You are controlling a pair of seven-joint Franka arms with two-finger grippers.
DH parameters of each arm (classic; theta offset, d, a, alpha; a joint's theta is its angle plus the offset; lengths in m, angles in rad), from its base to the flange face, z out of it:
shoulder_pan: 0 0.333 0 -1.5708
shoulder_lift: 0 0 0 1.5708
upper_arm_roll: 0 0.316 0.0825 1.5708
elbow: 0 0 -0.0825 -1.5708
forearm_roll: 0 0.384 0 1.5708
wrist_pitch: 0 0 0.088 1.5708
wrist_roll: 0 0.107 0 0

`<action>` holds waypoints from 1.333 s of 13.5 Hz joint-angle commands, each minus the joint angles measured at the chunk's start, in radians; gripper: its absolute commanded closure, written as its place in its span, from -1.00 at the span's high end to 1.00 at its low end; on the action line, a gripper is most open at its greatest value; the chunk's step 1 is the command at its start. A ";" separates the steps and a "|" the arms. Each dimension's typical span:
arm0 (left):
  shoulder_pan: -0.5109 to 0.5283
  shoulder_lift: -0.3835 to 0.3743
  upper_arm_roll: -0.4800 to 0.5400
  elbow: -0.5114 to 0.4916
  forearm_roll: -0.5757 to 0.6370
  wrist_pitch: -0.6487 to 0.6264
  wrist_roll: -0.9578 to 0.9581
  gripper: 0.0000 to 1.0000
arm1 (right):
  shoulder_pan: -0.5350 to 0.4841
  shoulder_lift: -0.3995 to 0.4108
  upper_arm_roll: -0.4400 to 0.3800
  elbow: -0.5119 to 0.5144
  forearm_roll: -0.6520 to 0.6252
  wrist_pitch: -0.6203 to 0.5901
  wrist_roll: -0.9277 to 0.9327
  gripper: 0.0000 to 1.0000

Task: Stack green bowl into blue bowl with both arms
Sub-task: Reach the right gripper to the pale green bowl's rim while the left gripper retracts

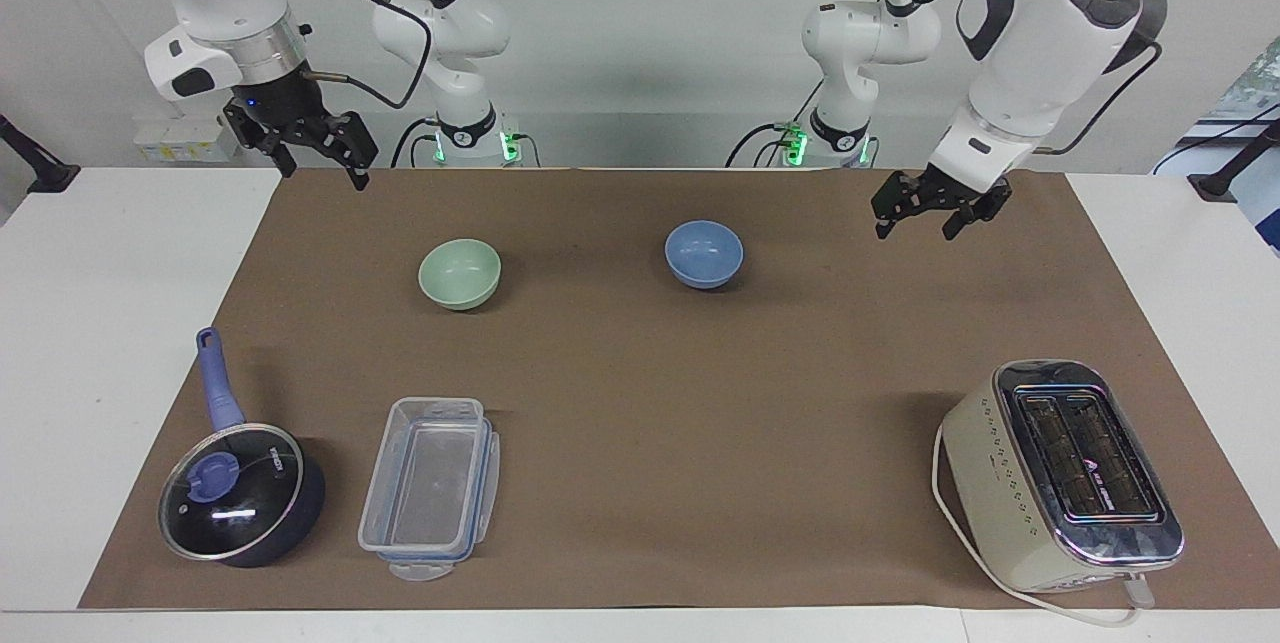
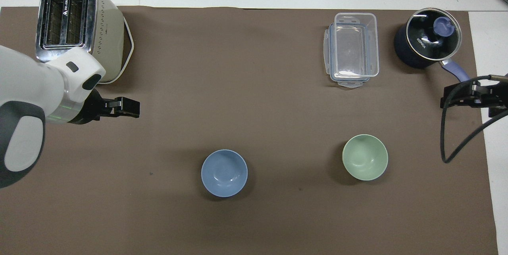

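Observation:
The green bowl [image 1: 459,273] [image 2: 365,162] stands upright and empty on the brown mat, toward the right arm's end. The blue bowl [image 1: 704,253] [image 2: 224,173] stands upright and empty beside it, about a bowl's width or two apart, near the middle. My left gripper [image 1: 918,211] [image 2: 127,107] is open and empty, raised over the mat well off the blue bowl toward the left arm's end. My right gripper [image 1: 320,155] [image 2: 467,95] is open and empty, waiting raised over the mat's edge at the right arm's end, clear of the green bowl.
A cream toaster [image 1: 1065,473] [image 2: 77,29] stands farthest from the robots at the left arm's end. A clear plastic container [image 1: 430,485] [image 2: 352,48] and a dark blue lidded saucepan [image 1: 240,495] [image 2: 428,43] stand farther from the robots than the green bowl.

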 commanded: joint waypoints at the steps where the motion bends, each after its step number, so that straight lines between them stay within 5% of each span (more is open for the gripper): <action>1: 0.015 0.049 -0.011 0.072 0.043 -0.046 0.014 1.00 | -0.011 0.003 0.006 0.009 0.008 -0.014 0.010 1.00; 7: 0.066 0.045 -0.008 0.063 0.038 -0.029 0.110 1.00 | -0.011 -0.026 0.007 -0.038 0.010 -0.020 -0.054 1.00; 15: 0.044 -0.030 0.061 -0.012 0.041 -0.043 0.169 1.00 | 0.005 -0.118 0.008 -0.461 0.033 0.299 -0.078 1.00; 18: 0.050 -0.033 0.061 -0.023 0.041 -0.040 0.160 1.00 | 0.021 -0.115 0.019 -0.644 0.048 0.516 -0.122 1.00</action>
